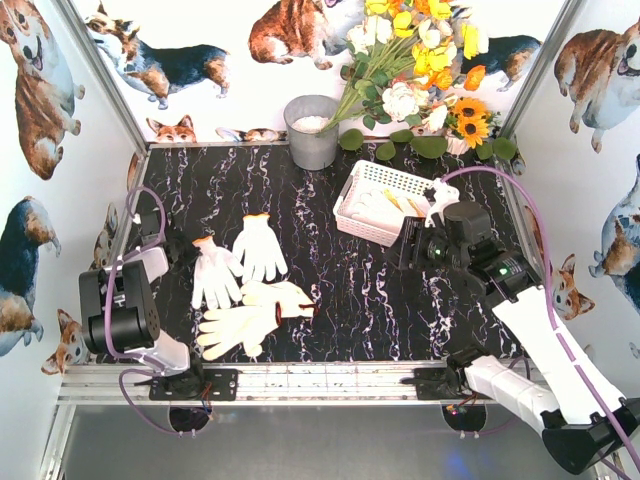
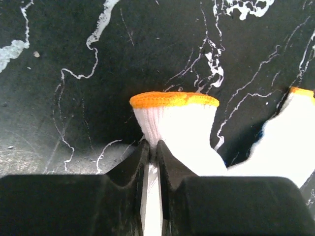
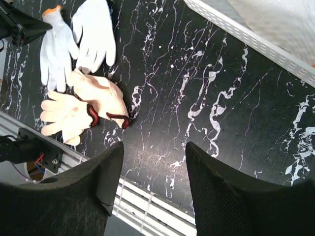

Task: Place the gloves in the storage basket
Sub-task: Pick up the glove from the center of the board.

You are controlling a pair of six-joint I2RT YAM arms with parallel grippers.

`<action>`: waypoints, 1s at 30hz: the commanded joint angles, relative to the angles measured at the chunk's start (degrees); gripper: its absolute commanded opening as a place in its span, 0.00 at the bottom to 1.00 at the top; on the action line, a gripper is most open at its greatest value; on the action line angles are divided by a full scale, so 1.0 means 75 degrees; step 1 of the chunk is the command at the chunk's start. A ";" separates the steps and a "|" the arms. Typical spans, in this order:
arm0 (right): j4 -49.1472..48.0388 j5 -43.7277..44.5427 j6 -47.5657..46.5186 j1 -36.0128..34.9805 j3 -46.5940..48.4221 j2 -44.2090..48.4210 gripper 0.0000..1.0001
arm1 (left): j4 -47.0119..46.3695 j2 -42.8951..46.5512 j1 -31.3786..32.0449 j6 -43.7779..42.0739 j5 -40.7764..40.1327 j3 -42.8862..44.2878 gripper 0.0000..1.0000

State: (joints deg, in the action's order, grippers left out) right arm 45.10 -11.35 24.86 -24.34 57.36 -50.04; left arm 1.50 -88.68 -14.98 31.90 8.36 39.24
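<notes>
Since the glove (image 2: 179, 128) is soft, limp knit, its bunched cuff (image 2: 174, 100) looks the best hold; the left gripper (image 2: 152, 150) is pinched there, well left of the basket (image 1: 350, 200); right gripper (image 3: 153, 153) gapes empty.

Black marble table (image 1: 360, 290): gloves (image 1: 258, 248), basket (image 1: 395, 180), bucket (image 1: 312, 135)

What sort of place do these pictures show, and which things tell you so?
Probably a staged robot test cell: an aluminium frame rail, corgi-print backdrop walls, and two robot arms bolted along the table edge.
</notes>
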 commanded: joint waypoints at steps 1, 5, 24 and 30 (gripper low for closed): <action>-0.0231 -0.0163 0.0072 -0.0036 -0.0104 0.0319 0.56 | -0.0196 0.0368 -0.0031 -0.0010 0.0447 -0.0123 0.01; -0.0216 -0.0370 0.0072 -0.0036 -0.0203 0.0467 0.56 | -0.0280 0.1090 0.0022 -0.0183 0.0875 -0.0089 0.00; -0.2170 -0.2641 0.0958 -0.0047 -0.0911 0.0295 0.59 | 0.1239 0.2861 0.2368 -0.2551 0.3285 0.2429 0.00; -0.2311 -0.2716 0.0949 -0.0086 -0.0720 0.0110 0.63 | 0.1842 0.2817 0.3720 -0.2786 0.3404 0.3095 0.00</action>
State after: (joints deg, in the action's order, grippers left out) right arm 33.10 -29.69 31.55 -24.40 49.82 -48.64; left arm 11.18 -67.66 7.22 14.24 32.38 58.72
